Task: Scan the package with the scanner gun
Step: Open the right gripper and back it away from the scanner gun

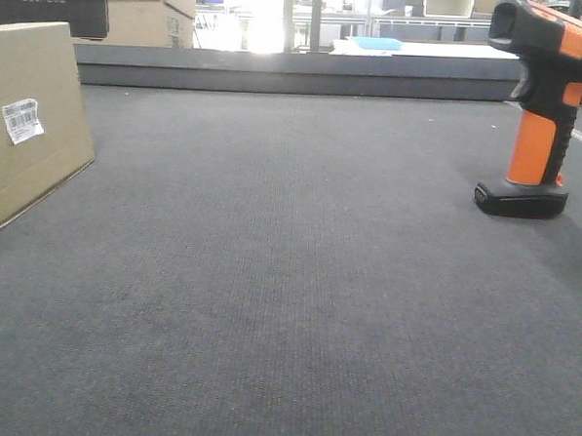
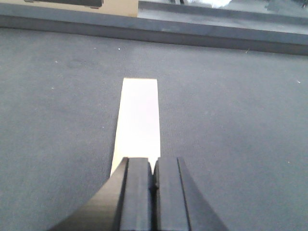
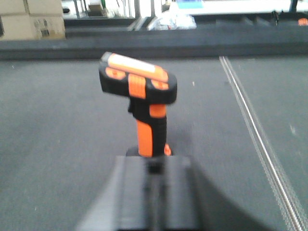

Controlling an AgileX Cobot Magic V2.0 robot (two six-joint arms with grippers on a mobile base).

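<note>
- package stands on edge at the left edge of the grey worktop, broad face with the white barcode label turned toward the middle; nothing grips it; in the left wrist view only its narrow top edge shows, running away from the camera
- scanner gun stands upright on its black foot near the right edge of the worktop, well apart from the package; head points left, roughly toward the box; untouched
- progress, my read: nothing done yet; scanner not picked up, not aimed, no scan; whole job left: grab the gun, point the head at the label, trigger
- left gripper: fingers pressed together, nothing between them; hangs just above the near end of the package's top edge, lined up along it
- right gripper: blurred; fingers look together and empty; sits low behind the scanner, centred on the orange handle, still well short of it; not touching the foot
- cardboard cartons stacked beyond the far left corner; not part of this
</note>
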